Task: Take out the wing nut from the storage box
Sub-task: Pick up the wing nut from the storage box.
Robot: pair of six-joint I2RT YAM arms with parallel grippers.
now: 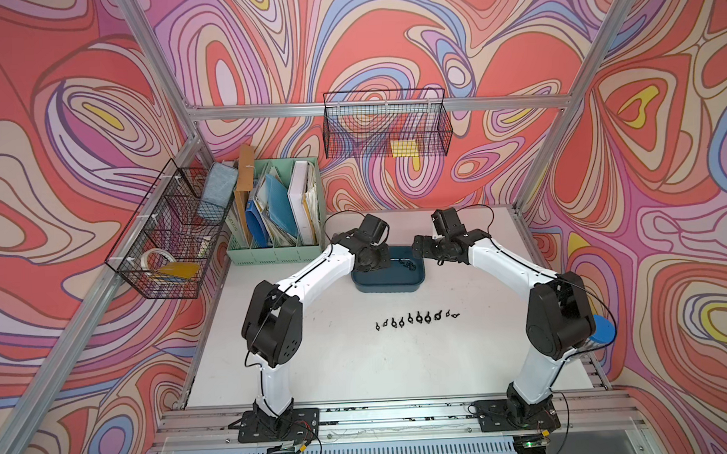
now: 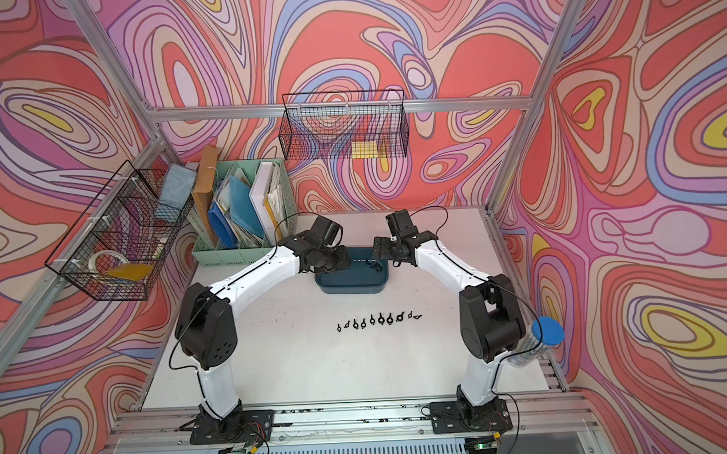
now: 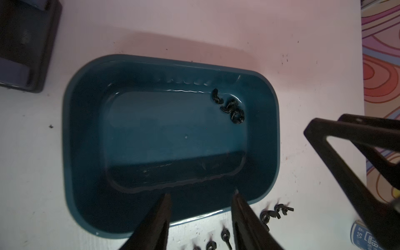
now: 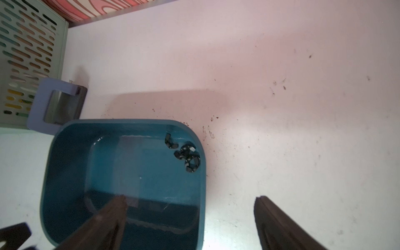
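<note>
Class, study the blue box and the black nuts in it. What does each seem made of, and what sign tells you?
Box: probably glossy moulded plastic; teal, rounded corners, bright streaks of reflected light on its inner wall.
Nuts: likely metal with a black finish; small glints on their edges, though black plastic cannot be ruled out.

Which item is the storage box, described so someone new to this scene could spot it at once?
On the white table, look toward the back, just right of the mint-green file organiser. The storage box is the shallow, dark teal tub with rounded corners there. Unlike the tall slotted organiser, it is low and solid-walled, with a few black wing nuts clustered in one corner.
</note>
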